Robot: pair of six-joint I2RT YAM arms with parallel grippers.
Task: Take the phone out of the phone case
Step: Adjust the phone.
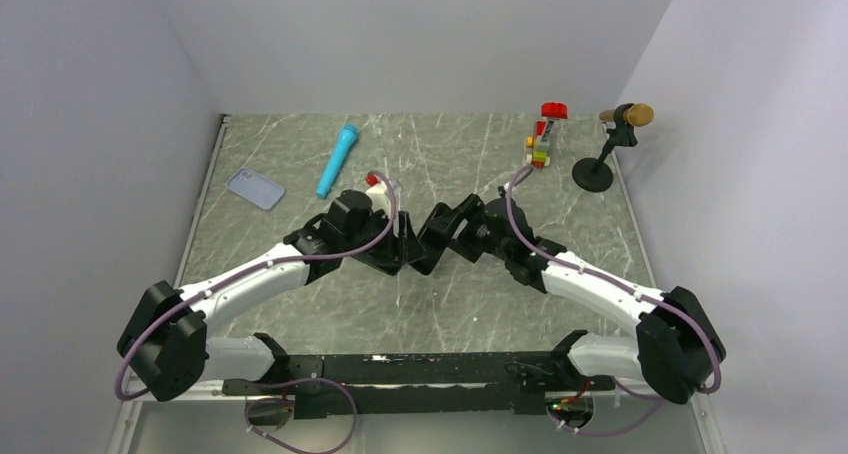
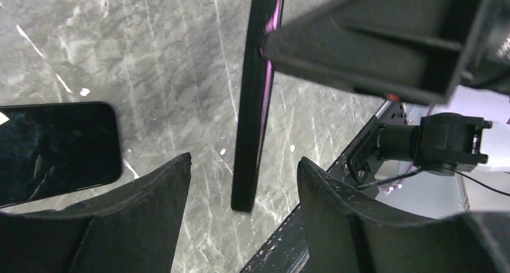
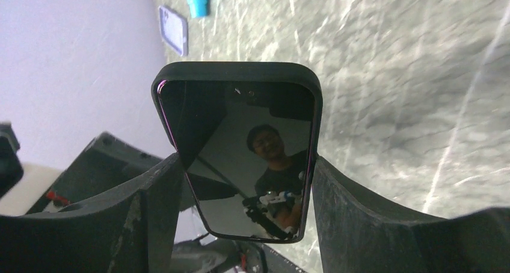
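Squarely in right gripper (image 3: 246, 162), glossy black round-cornered phone (image 3: 237, 134), matte-rimmed.

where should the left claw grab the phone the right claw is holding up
Take the phone by its free end, across the flat front and back. The right claw pinches its long edges, and the slab sits edge-on between the fingers of the open left claw, so closing in from that end should meet the broad faces.
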